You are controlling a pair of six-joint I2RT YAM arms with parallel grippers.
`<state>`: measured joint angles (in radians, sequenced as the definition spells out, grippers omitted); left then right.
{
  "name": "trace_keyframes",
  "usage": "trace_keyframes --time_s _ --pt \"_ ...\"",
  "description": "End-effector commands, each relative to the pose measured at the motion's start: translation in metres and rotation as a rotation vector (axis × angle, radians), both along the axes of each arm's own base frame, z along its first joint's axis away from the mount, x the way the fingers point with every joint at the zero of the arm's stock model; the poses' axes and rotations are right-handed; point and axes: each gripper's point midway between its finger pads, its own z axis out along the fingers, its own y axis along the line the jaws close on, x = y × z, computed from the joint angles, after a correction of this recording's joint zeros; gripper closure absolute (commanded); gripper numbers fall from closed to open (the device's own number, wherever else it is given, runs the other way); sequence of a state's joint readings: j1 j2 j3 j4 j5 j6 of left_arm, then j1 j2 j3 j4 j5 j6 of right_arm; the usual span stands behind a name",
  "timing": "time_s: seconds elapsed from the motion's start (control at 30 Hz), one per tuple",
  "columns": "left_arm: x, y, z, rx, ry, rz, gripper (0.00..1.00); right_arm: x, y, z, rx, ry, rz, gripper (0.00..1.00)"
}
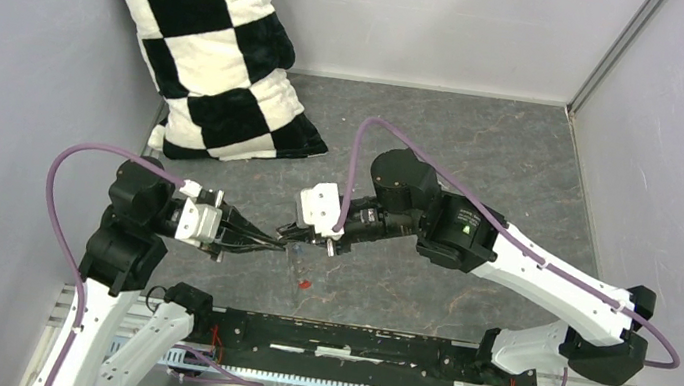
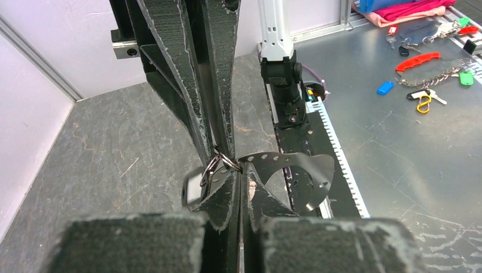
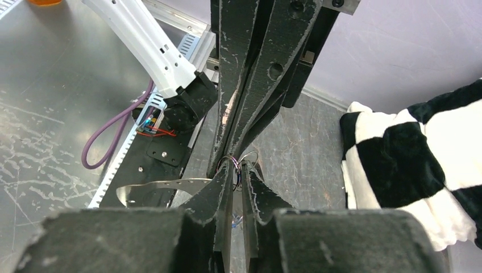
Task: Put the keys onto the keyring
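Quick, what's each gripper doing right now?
Left gripper: shut on a wire ring.
Right gripper: nearly closed at the ring; grip cannot be told.

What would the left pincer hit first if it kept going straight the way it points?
The right pincer. It points back at the left pincer, tip to tip, with thin wire loops between them. Whether the tips already touch is unclear.

A dark marbled table (image 1: 485, 153) bears a chequered pillow (image 1: 216, 54) and a red key (image 1: 305, 285).

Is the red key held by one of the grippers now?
No, the red key lies on the table, with nothing touching it.
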<state>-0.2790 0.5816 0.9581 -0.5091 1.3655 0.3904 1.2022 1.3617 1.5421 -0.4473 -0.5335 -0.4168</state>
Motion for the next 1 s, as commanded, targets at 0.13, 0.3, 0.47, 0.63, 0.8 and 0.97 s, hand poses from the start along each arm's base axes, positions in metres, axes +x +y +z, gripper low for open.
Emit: trace_keyframes --time_s 0.13,0.3,0.47,0.63,0.8,0.97 --pt "-0.002 -0.001 0.005 -0.012 -0.023 -0.014 0.98 -0.012 -0.002 0.011 0.016 -0.05 0.078 0.95" --pt "-0.001 -0.001 0.005 -0.012 -0.026 -0.015 0.98 -0.013 -0.004 0.011 0.01 -0.038 0.078 1.0" --pt "-0.005 0.0 0.006 -0.013 -0.024 -0.024 0.89 -0.008 -0.003 0.009 0.004 -0.013 0.065 1.0" --pt "-0.009 0.003 0.007 0.001 -0.048 0.002 0.73 0.003 -0.011 0.016 0.053 0.007 0.033 1.0" --pt "-0.009 0.008 0.005 0.035 -0.075 0.053 0.71 0.008 -0.019 0.02 0.079 0.028 0.03 1.0" --pt "-0.004 0.013 0.0 0.086 -0.135 0.098 0.73 0.007 -0.022 0.022 0.089 0.044 0.038 1.0"
